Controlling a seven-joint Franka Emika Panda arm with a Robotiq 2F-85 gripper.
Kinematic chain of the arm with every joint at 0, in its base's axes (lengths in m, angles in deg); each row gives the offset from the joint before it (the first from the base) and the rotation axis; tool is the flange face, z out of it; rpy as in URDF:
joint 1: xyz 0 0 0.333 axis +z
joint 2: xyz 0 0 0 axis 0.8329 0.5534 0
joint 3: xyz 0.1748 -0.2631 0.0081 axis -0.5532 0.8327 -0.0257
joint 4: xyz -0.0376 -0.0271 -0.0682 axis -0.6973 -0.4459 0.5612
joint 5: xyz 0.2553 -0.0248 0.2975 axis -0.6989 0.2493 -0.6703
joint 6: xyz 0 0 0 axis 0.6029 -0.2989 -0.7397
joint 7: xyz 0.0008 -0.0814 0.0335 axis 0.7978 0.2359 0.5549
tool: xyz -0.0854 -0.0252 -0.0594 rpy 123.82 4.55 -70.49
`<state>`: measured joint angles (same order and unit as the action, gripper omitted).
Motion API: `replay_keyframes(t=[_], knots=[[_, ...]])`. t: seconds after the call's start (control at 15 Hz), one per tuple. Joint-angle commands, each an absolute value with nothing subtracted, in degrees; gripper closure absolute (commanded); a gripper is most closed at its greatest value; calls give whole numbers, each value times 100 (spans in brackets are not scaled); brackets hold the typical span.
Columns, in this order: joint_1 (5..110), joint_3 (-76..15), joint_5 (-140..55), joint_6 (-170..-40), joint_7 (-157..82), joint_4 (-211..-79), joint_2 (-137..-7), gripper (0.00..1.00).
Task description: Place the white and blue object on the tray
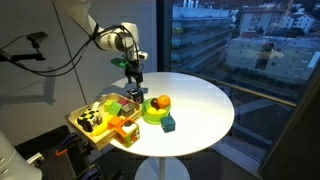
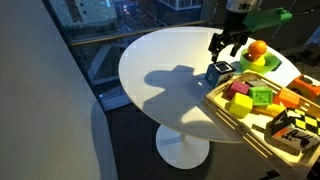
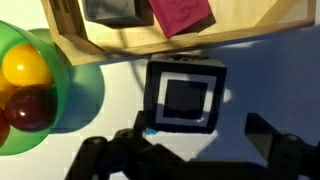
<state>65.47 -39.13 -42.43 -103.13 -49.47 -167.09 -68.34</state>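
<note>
The white and blue object is a small cube with a white frame round a dark face. It sits on the white table next to the green bowl in both exterior views. In the wrist view the cube lies just below the wooden tray's edge. My gripper is open and empty and hovers above the cube, with a dark finger on each side. It also shows in both exterior views. The wooden tray holds several colourful blocks.
A green bowl with an orange, a yellow and a dark red fruit stands beside the tray and cube. The round white table stands by a window.
</note>
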Motion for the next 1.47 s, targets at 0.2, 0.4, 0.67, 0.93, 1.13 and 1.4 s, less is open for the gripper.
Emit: replay_keyframes(t=[0.2, 0.4, 0.67, 0.93, 1.13, 1.4], knots=[[6797, -3757, -4069, -10140, -5133, -16227, -6382, 0], [6889, -3677, -4010, -10131, -5170, -16170, -6280, 0], [6974, -3599, -3865, -10131, -5219, -16144, -6228, 0], [7026, -3551, -3743, -10120, -5291, -16159, -6223, 0], [7037, -3535, -3697, -10118, -5322, -16167, -6198, 0], [7052, -3485, -3629, -10126, -5364, -16171, -6132, 0]])
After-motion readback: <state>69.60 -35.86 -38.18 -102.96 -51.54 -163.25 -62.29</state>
